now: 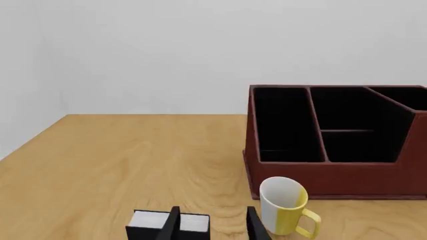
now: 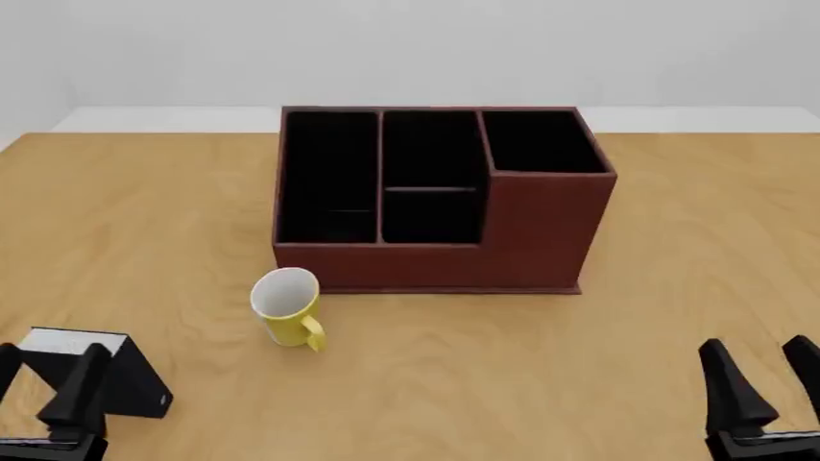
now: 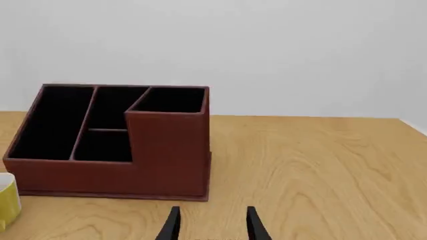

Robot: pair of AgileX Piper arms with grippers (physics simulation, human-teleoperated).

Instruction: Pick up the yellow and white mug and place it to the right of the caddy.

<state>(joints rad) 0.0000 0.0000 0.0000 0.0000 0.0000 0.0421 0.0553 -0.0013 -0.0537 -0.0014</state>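
Nothing is done yet: the yellow and white mug (image 2: 287, 305) is standing on the table (image 2: 513, 365), ahead and to the right of the left claw (image 2: 45, 379), near the caddy's (image 2: 443, 197) front left corner. Both claws, the right claw (image 2: 756, 370) too, are waiting open and holding nothing. Grabbing and moving are still left.

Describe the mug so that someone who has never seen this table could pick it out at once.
Start at the big red-brown caddy in the middle of the wooden table. Just in front of its near left corner stands a small mug, apart from the caddy wall. It is yellow outside and white inside with a loop handle, unlike the black box with a white top lying nearer the left edge.
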